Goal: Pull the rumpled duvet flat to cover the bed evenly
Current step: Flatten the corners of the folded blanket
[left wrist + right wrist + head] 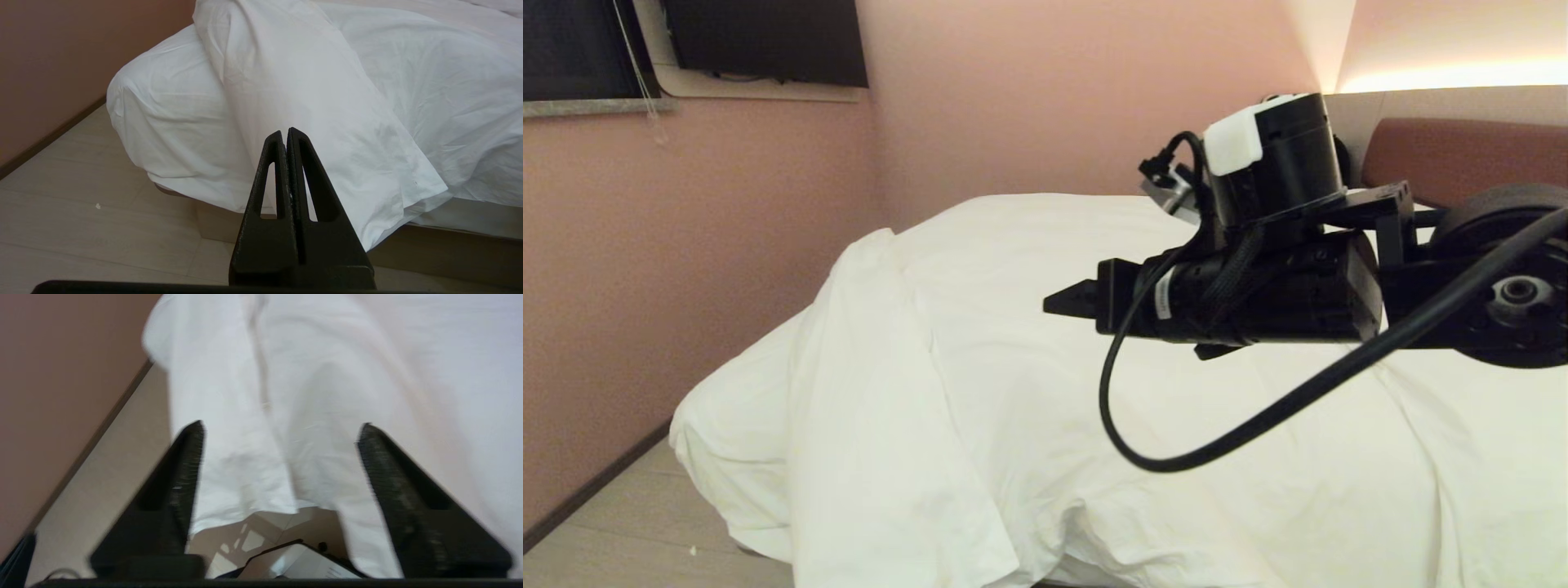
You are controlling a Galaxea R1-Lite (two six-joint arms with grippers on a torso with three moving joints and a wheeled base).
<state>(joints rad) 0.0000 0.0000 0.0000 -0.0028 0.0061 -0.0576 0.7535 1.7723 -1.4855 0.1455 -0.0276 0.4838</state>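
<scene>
Duvet hanging off the foot corner, right gripper reaching in empty

Duvet [1029,384] is lying bunched across the bed [449,241], with a long fold [310,122] running down over the foot edge and its corner dangling past the mattress toward the floor [81,228]. The right gripper [280,433] is hovering above that draped fold with its jaws standing wide apart and nothing between them; in the head view the same arm is stretching across the bed from the right. The left gripper [286,136] is sitting low by the bed's foot, pointing at the hanging corner, jaws pressed together and gripping nothing.

To do this step well, the right gripper would probably be best taking a thick pinch of the fold near its hanging edge, not the flat top, since thin cloth is likely to slip. A pull along the bed's length seems wiser than a sideways one, so the cover spreads rather than twists.

Much is staying out of sight: the right arm is blocking the far side of the bed in the head view, the headboard [1462,155] is showing only partly, and whether pillows are lying beneath cannot be told. The right wrist view is smeared.
</scene>
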